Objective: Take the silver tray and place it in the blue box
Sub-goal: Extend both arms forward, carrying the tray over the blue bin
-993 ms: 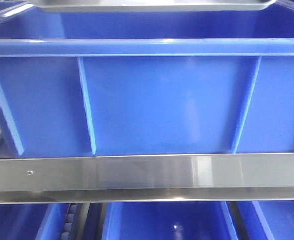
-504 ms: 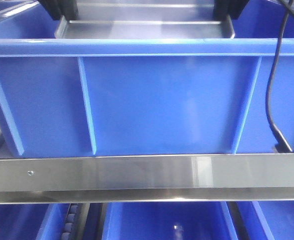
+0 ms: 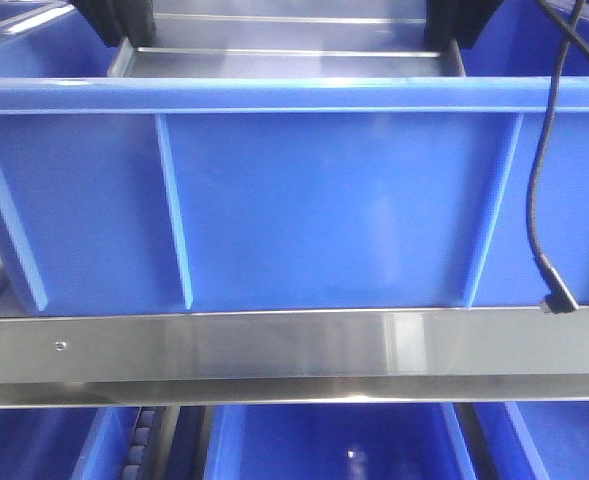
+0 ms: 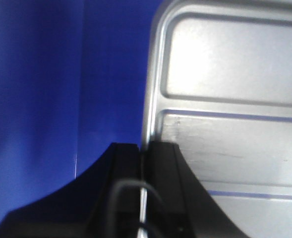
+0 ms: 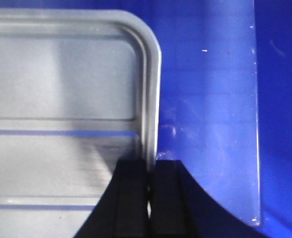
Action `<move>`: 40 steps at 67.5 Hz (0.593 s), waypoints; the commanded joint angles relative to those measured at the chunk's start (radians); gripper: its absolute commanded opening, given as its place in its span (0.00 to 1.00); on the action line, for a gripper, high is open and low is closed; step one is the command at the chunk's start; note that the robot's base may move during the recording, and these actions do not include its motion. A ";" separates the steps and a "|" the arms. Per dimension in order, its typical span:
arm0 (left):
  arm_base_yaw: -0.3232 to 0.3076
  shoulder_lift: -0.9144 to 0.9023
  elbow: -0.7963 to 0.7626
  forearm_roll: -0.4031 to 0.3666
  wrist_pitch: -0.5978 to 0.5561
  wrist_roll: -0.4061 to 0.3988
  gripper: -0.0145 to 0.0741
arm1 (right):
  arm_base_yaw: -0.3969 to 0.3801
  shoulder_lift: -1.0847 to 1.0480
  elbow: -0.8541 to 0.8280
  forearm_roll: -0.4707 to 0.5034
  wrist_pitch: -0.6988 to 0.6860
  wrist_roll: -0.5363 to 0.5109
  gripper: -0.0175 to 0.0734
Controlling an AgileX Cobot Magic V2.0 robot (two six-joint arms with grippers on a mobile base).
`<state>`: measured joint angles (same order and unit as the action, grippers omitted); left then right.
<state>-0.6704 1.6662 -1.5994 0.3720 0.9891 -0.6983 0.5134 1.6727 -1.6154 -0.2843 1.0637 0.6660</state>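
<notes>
The silver tray (image 3: 289, 62) was held low inside the blue box (image 3: 294, 190), only parts of its side rims and of its floor being visible above the box's front flange in the front view. The left hand (image 4: 142, 153) was clamped on the tray's left rim, and the right hand (image 5: 148, 171) was likewise closed on the right rim, each pair of jaws seen pinching the thin rolled edge in its wrist view. It was judged that the placing was nearly finished, with only the release left. Trouble could arise if one hand were opened before the other, since the tray would then tip and clatter against the box wall; a drop from any remaining height could let the smooth metal slide or land askew. The dangling black cable (image 3: 544, 170) at the right could be snagged on the box rim as the arm was drawn out. Whether the tray's underside was touching the box floor could not be told, as the front wall hid it. The far edge of the tray was cut off, and the arms above the hands were out of frame. A steel rail (image 3: 294, 345) ran across below the box.
</notes>
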 commanded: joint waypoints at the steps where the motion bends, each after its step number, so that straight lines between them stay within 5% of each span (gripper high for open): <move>1: -0.025 -0.040 -0.043 -0.082 -0.128 0.000 0.16 | 0.017 -0.041 -0.045 0.089 -0.138 -0.012 0.26; 10: -0.025 -0.040 -0.043 -0.077 -0.126 -0.002 0.16 | 0.017 -0.041 -0.045 0.089 -0.138 -0.012 0.29; 20: -0.025 -0.040 -0.043 -0.060 -0.126 -0.004 0.17 | 0.017 -0.041 -0.045 0.089 -0.132 -0.012 0.45; 33: -0.025 -0.040 -0.043 -0.039 -0.118 -0.008 0.39 | 0.016 -0.041 -0.045 0.089 -0.127 -0.012 0.52; 40: -0.025 -0.040 -0.043 -0.018 -0.091 -0.008 0.42 | 0.007 -0.041 -0.045 0.084 -0.126 -0.012 0.52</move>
<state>-0.6745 1.6662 -1.6013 0.3725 0.9824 -0.6983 0.5134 1.6762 -1.6154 -0.2417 1.0534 0.6637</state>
